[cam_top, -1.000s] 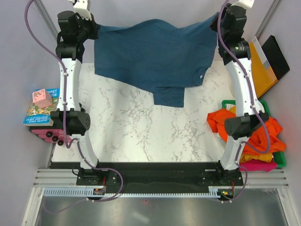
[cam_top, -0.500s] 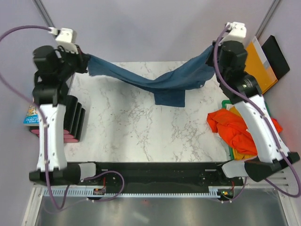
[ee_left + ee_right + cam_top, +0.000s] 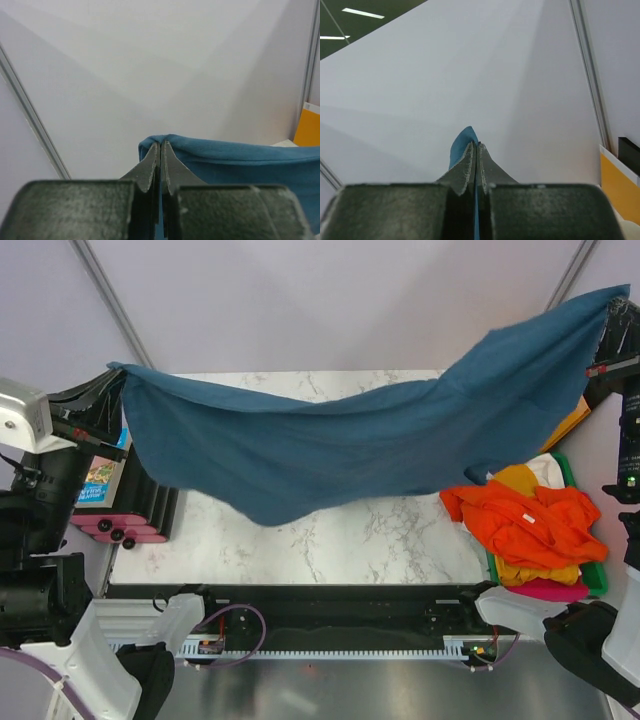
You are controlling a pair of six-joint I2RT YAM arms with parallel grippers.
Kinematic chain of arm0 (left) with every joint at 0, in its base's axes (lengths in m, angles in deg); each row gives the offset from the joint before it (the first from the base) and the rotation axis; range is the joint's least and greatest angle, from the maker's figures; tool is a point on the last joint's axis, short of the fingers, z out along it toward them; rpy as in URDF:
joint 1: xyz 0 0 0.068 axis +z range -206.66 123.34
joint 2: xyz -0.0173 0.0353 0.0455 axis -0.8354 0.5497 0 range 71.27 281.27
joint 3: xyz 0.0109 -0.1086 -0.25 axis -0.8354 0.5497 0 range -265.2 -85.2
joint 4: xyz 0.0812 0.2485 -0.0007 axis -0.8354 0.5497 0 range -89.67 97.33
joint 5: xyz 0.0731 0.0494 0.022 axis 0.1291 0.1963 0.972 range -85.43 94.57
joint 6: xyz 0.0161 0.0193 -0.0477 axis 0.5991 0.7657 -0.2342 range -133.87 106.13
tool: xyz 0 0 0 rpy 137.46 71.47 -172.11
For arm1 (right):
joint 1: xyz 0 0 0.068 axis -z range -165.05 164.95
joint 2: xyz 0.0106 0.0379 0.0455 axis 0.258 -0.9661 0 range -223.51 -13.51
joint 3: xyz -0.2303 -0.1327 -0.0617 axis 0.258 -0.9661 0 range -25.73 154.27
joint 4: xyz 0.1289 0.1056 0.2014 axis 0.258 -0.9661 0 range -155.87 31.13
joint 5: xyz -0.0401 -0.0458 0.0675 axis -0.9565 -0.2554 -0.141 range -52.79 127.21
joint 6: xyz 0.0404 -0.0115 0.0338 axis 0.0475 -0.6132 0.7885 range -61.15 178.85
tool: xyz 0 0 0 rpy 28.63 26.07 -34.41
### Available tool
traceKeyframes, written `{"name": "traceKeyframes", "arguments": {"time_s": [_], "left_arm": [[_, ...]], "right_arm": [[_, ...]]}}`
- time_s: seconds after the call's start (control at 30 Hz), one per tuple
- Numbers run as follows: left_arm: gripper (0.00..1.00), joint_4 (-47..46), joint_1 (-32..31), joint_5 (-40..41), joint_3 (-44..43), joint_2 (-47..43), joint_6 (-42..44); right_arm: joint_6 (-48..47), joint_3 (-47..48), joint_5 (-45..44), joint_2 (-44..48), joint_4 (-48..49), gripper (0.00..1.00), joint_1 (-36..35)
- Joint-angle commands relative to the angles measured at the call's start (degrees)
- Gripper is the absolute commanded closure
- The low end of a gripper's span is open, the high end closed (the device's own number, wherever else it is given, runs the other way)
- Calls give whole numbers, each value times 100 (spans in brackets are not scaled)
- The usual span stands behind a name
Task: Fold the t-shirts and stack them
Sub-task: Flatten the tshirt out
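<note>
The dark teal-blue t-shirt (image 3: 360, 445) hangs stretched in the air high above the marble table, sagging in the middle. My left gripper (image 3: 112, 375) is shut on its left corner; the left wrist view shows the closed gripper (image 3: 160, 145) pinching blue cloth (image 3: 240, 160). My right gripper (image 3: 618, 308) is shut on the right corner, raised high at the top right; the right wrist view shows the gripper (image 3: 476, 145) closed with a blue cloth tip (image 3: 462, 142) poking out. A pile of orange (image 3: 525, 525), yellow (image 3: 535, 573) and pink (image 3: 550, 590) t-shirts lies at the right.
The pile sits in a green bin (image 3: 598, 575) at the table's right edge. Pink-and-black objects (image 3: 125, 530) and a book (image 3: 98, 480) stand at the left edge. An orange envelope (image 3: 570, 425) peeks out behind the shirt at the right. The marble table (image 3: 350, 540) lies below.
Both arms have swung up and outward, lifting the teal shirt off the table's back edge and stretching it wide and closer to the camera.
</note>
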Motion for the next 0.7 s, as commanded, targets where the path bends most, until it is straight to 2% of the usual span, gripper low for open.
{"name": "traceKeyframes", "arguments": {"time_s": [0.0,0.2,0.37,0.5,0.67], "left_arm": [[98,542,27,126,-24,69,-156],[98,498,27,205,441,218,-173],[98,-151,27,74,1557,517,-94],[98,-775,27,12,2138,1122,-42],[98,-1407,19,3,2244,2203,-59]], "right_arm": [[-145,-54,-207,-196,-179,100,-44],[-216,-292,-566,-633,6,100,-35],[-294,-380,-778,-1346,269,100,-44],[-287,24,-735,-2477,375,100,201],[364,666,-23,-3910,208,100,878]]}}
